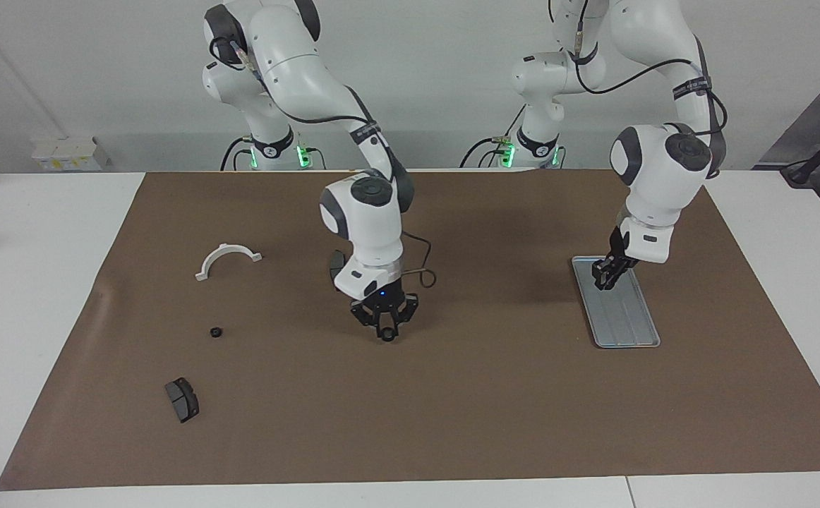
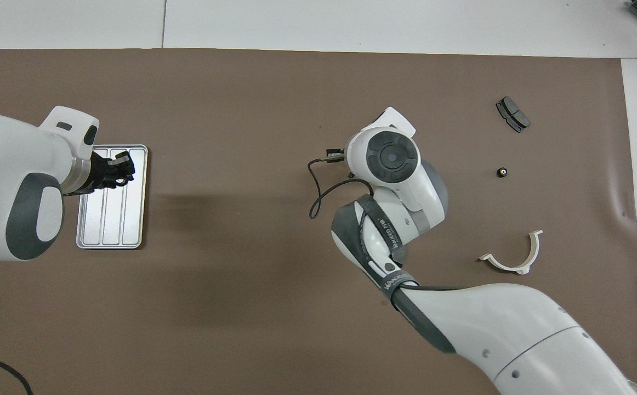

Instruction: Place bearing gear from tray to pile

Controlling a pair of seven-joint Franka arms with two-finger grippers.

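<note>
The silver-grey ridged tray (image 1: 622,317) lies toward the left arm's end of the mat, and its visible surface (image 2: 111,214) is bare. My left gripper (image 1: 605,274) is well above the tray and hides what is under it. My right gripper (image 1: 386,333) hangs over the middle of the mat with its fingertips a little apart. I cannot tell whether anything small sits between them. A small black round gear-like part (image 1: 216,331) lies on the mat toward the right arm's end (image 2: 502,172).
A white half-ring bracket (image 1: 227,259) lies nearer to the robots than the small black part. A dark brake pad (image 1: 182,399) lies farther from them. A loose cable (image 1: 420,261) loops at my right wrist. The brown mat (image 1: 495,409) covers the table.
</note>
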